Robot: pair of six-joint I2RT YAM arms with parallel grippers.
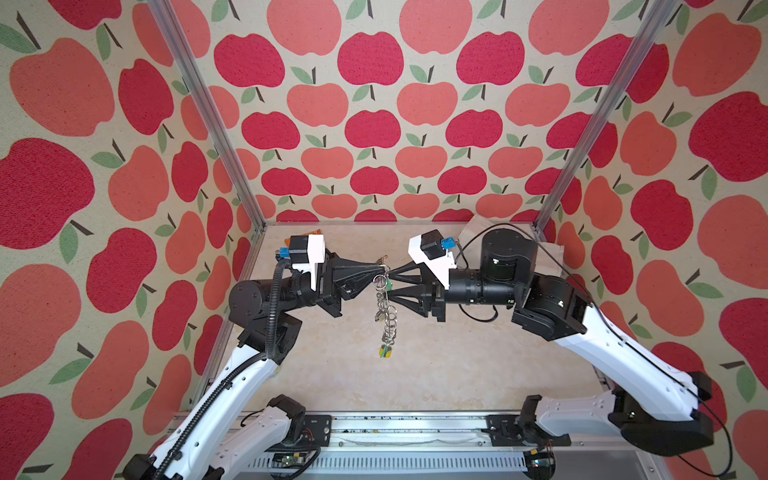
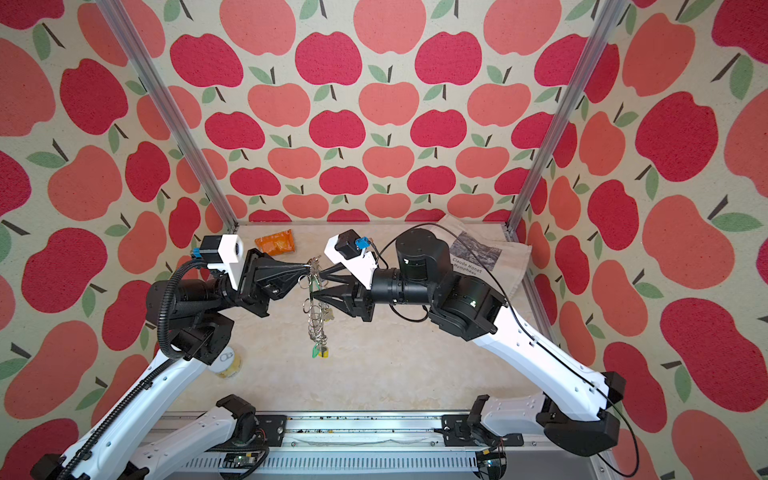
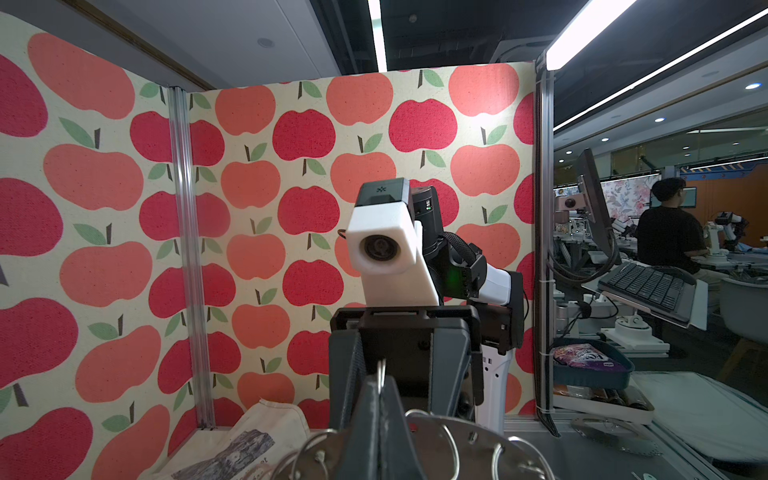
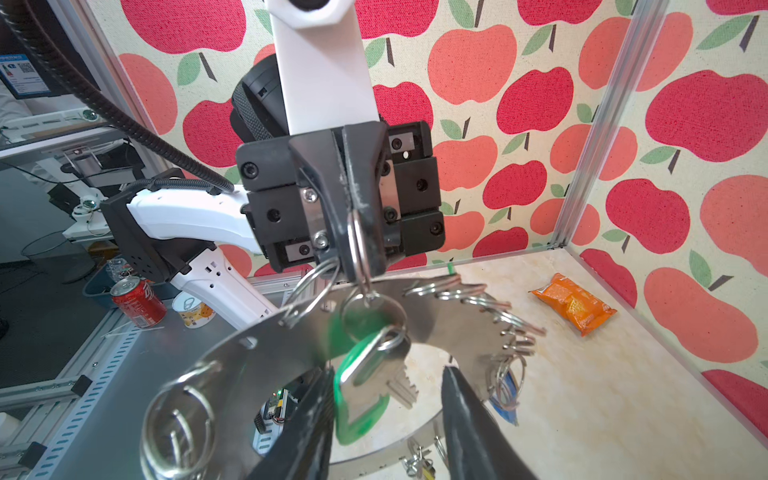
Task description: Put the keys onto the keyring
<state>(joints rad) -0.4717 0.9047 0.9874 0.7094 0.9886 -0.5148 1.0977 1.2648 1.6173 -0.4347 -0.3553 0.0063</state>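
Both arms meet mid-scene, raised above the desk.

Left claw: clamped fully shut on one of the small wire rings at the keyring's rim. The right wrist view shows that ring pinched edge-on between the black fingers.

Keyring: off the desk, hanging from that one ring. It shows edge-on in both top views, as a thin vertical line of rings between the two claws and running toward the near side. In the right wrist view it is a broad grey metal disc with a wide central hole and wire rings along its rim.

Right claw: jaws partly apart, gripping nothing. One finger lies on the far side and one on the near side of the keyring's upper part, tips just beside the left claw's tip.

Green-tagged key: hangs on a ring just below the left claw's grip, dangling in the gap between the right claw's fingers. The tag sits close against one finger; I cannot tell if it touches.

Yellow-tagged key: at the keyring's low, near end, with a green tag beside it. A blue tag hangs from rings on the rim.

Elsewhere: orange foil packet on the far left of the desk; printed cloth bag in the far right corner; small tin near the left arm.
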